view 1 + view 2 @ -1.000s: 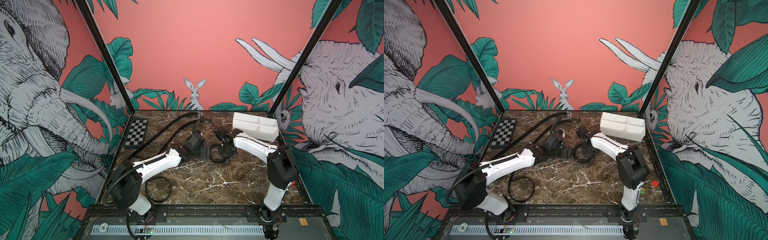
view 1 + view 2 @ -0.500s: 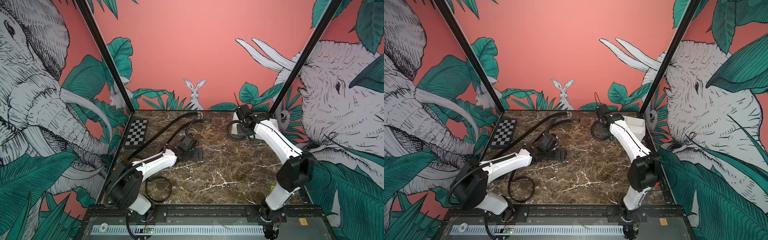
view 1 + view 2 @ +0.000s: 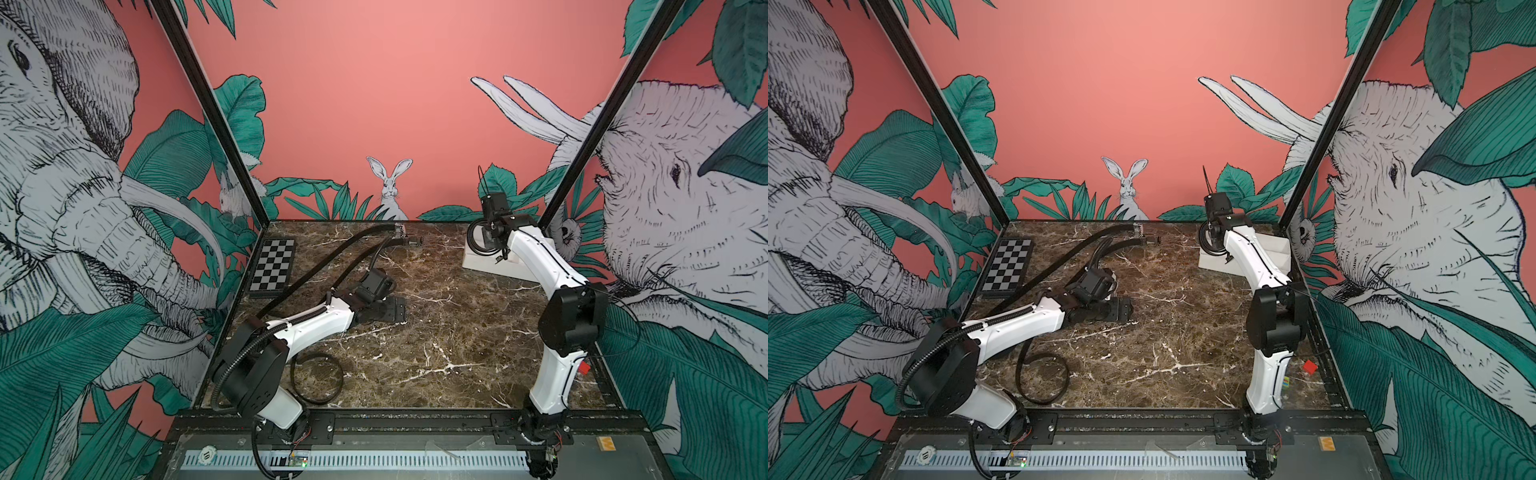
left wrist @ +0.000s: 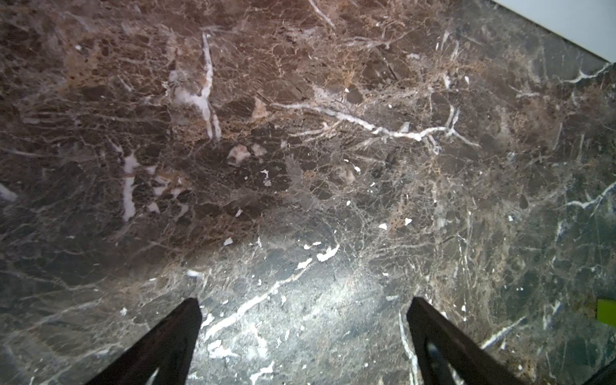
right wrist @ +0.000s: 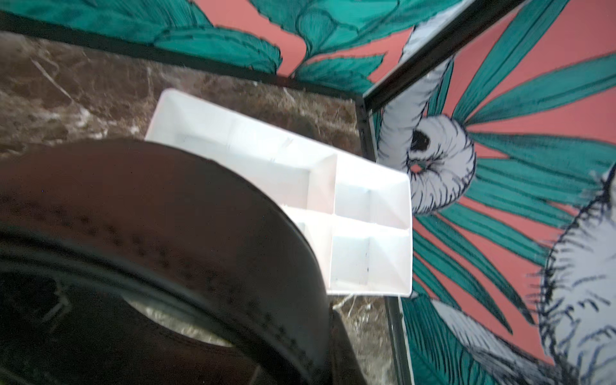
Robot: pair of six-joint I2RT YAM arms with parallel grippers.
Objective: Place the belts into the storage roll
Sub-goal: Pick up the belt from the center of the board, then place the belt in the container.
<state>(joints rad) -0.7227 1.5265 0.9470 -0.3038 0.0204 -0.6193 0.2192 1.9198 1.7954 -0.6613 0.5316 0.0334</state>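
Observation:
My right gripper [image 3: 491,235] [image 3: 1214,237] is shut on a coiled black belt [image 3: 478,245] [image 3: 1205,243] and holds it in the air just over the near left end of the storage roll [image 3: 484,266] [image 3: 1273,251], a white divided tray at the back right. In the right wrist view that belt [image 5: 166,216] fills the foreground, with the tray's bare compartments [image 5: 366,200] beyond it. A second belt [image 3: 316,401] [image 3: 1042,401] lies as a loose loop near the front left. My left gripper [image 3: 390,311] [image 3: 1117,309] [image 4: 305,300] is open, low over bare marble.
A black-and-grey checkered board [image 3: 272,266] [image 3: 1007,266] lies at the back left. Two lengths of black belt run from the back middle to the left arm. A small red block [image 3: 1309,367] sits by the right arm's base.
The right arm carried the coiled belt from the table's middle up to the tray at the back right. The left gripper drew back a little toward the left and opened slightly wider.

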